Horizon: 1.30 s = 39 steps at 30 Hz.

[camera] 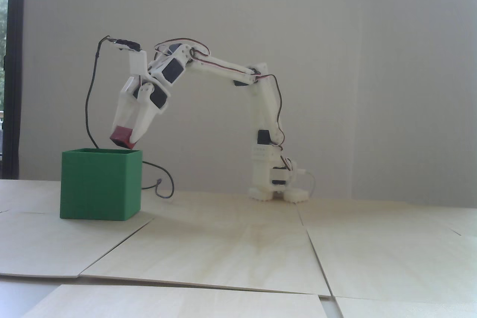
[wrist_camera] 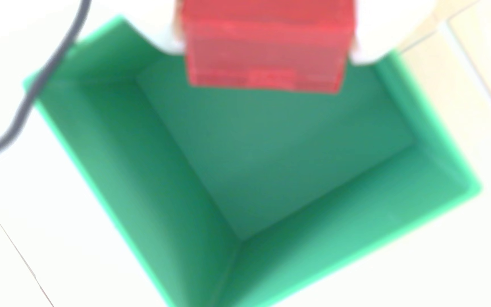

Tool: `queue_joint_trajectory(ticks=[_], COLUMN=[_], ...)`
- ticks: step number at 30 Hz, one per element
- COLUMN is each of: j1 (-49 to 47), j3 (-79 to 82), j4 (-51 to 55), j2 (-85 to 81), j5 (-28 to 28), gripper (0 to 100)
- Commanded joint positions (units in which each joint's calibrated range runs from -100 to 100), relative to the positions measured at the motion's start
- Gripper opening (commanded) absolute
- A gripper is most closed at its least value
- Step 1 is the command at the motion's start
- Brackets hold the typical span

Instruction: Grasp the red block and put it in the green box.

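Observation:
My white gripper (camera: 126, 138) is shut on the red block (camera: 121, 137) and holds it just above the open top of the green box (camera: 100, 185), near the box's right side in the fixed view. In the blurred wrist view the red block (wrist_camera: 265, 50) sits between the two white fingertips (wrist_camera: 167, 38) at the top edge. Below it lies the green box's empty inside (wrist_camera: 268, 153). The block is clear of the box rim.
A black cable (camera: 89, 109) hangs from the wrist, drops behind the box and loops on the table to the box's right; it also shows in the wrist view (wrist_camera: 46, 76). The arm's base (camera: 274, 183) stands at the back. The table is made of pale wooden panels (camera: 242, 251).

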Motion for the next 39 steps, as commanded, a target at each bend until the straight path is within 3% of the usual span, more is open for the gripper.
queue_joint_trajectory(ticks=[1,15,21,34,39], j1=[0.2,0.6,0.8,0.8,0.8], j3=[-13.4,-14.6,-14.8,-14.8,-14.8], j4=[-1.1,-0.9,-1.0,-1.0,-1.3], j2=[3.2,3.5,3.5,3.5,3.5], j5=[-0.3,-0.2,-0.2,-0.2,-0.3], gripper=[2,3,18,19,29])
